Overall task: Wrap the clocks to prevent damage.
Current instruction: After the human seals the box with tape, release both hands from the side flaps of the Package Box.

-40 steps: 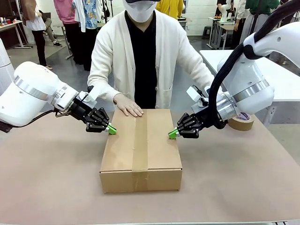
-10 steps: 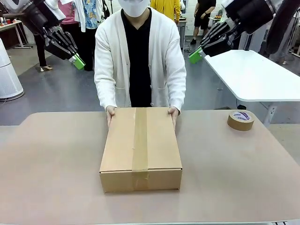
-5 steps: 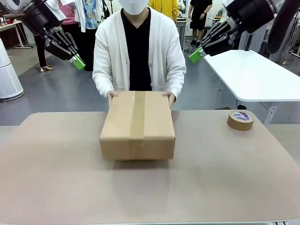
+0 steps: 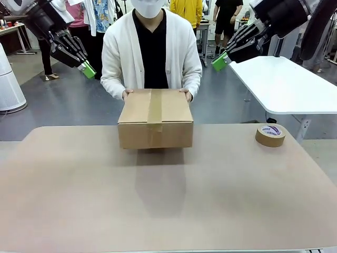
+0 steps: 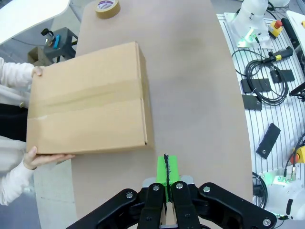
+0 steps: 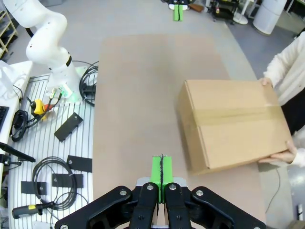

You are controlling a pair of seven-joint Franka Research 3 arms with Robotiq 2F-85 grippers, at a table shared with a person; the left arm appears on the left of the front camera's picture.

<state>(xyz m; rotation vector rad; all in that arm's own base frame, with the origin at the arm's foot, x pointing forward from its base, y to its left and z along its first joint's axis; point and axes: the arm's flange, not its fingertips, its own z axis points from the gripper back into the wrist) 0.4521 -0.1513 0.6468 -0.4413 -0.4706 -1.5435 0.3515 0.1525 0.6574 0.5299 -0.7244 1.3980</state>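
The clocks are out of view. A person in a white cardigan holds a taped brown cardboard box (image 4: 155, 118) with both hands, lifted off the table (image 4: 168, 211) at its far side. The same box (image 5: 88, 98) appears in the left wrist view and again (image 6: 236, 121) in the right wrist view. My left gripper (image 4: 87, 69) hangs high at the upper left, shut and holding nothing, its green pads (image 5: 167, 170) pressed together. High at the upper right my right gripper (image 4: 219, 61) is likewise shut with nothing in it, pads (image 6: 162, 171) closed.
A brown tape roll (image 4: 270, 135) lies on the table at the right, also seen as a roll (image 5: 106, 7) from the left wrist. A white table (image 4: 284, 84) stands behind at the right. Cables and an arm base (image 6: 50, 43) sit beside the table.
The person has lifted the box off the table and drawn it toward themselves. Four seconds ago both grippers were low beside the box; for the last second both have hung still, high up.
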